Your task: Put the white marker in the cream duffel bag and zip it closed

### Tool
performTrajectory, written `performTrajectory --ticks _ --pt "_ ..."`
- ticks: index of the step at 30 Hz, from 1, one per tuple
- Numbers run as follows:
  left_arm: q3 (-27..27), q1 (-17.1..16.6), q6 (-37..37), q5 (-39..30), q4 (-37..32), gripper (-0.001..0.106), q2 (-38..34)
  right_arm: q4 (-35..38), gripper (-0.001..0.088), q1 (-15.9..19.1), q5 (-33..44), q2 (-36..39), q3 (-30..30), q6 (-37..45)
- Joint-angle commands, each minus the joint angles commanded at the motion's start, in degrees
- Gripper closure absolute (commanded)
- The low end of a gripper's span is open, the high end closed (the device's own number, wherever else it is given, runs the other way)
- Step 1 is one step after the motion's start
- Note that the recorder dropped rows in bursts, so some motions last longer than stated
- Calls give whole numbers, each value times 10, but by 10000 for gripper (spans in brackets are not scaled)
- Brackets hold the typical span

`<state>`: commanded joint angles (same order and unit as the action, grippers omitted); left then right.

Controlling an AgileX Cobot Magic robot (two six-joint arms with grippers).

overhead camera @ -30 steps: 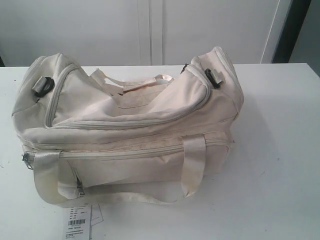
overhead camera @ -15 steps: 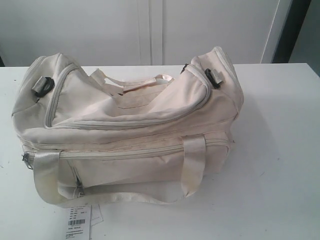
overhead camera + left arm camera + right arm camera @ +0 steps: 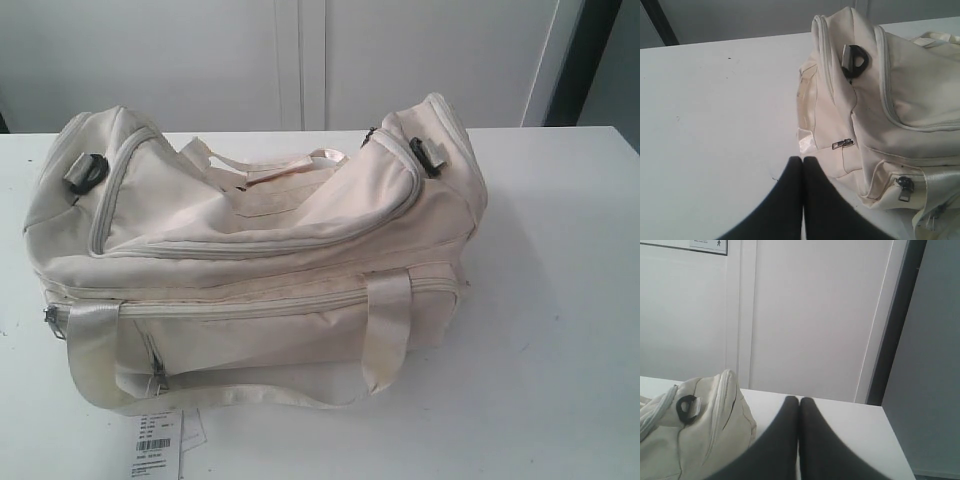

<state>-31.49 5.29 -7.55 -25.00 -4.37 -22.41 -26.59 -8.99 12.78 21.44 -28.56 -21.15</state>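
Stillness is all the last second gives you: the large soft cream fabric duffel bag lies on the white table exactly as it did. Its grey top zipper looks drawn shut, so the inside is hidden from you. The slim white marker shows nowhere around the bag, so it is likely already in. Your left gripper is pinched together and empty just off one end of the bag, your right gripper likewise off the other
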Motion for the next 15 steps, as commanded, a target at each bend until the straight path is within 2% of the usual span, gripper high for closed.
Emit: performTrajectory --ticks 4,6,9,15 --pt "5 0 6 1 19 1053 17 0 868 0 0 0 0 0" --pt "17 0 41 7 34 1053 35 0 868 0 0 0 0 0" --pt "44 0 81 19 67 1053 65 0 868 0 0 0 0 0" --pt "113 0 83 40 73 1053 125 0 868 0 0 0 0 0"
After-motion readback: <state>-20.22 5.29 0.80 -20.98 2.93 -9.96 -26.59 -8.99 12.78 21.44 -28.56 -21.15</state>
